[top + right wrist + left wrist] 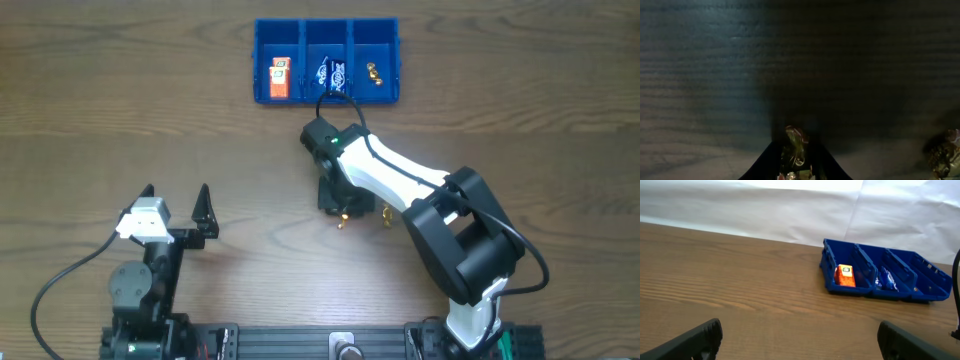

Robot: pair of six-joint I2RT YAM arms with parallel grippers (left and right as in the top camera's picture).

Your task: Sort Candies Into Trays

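On the bench (100, 100) the right gripper (334, 198) clenched a gold candy (793, 147) at its very tips; lifted, it could squirt free.

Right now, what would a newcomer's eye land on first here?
The right gripper is down on the table at centre, shut on a gold-wrapped candy, with a second gold candy beside it. Beyond it sits the blue three-compartment tray, an orange candy in its left bin.
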